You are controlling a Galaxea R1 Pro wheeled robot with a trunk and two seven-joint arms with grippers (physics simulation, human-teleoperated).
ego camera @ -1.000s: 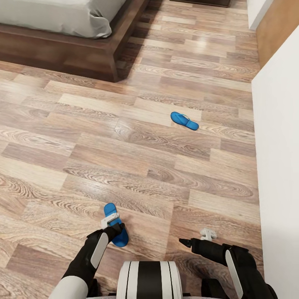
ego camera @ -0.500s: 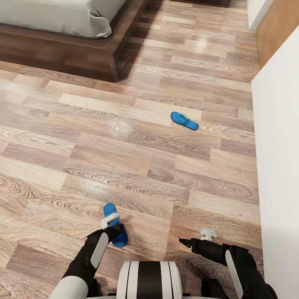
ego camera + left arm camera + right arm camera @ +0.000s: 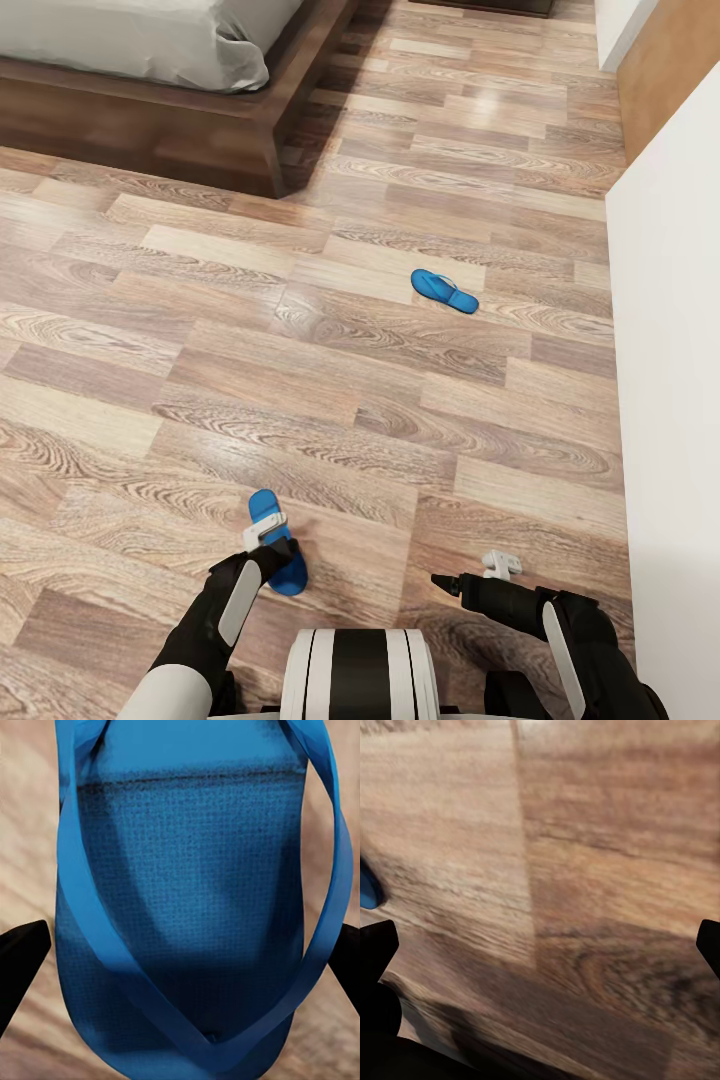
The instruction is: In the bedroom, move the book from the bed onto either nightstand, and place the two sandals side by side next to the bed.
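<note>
The left gripper (image 3: pixel 268 533) hangs spread directly over the near sandal (image 3: pixel 276 556), fingers (image 3: pixel 21 960) flanking its width (long axis pointing away from the robot). The right gripper (image 3: pixel 497 565), also spread, idles beside; the second sandal (image 3: pixel 444 290) lies well ahead.

Near sandal (image 3: pixel 276 556): bright blue. Far sandal (image 3: pixel 444 290): bright blue. Floor (image 3: pixel 330 400): brown wood-grain planks. Bed (image 3: pixel 150 110): dark brown frame, off-white mattress. Right wall (image 3: pixel 670 400): white. Fingers (image 3: pixel 21 960): black.
</note>
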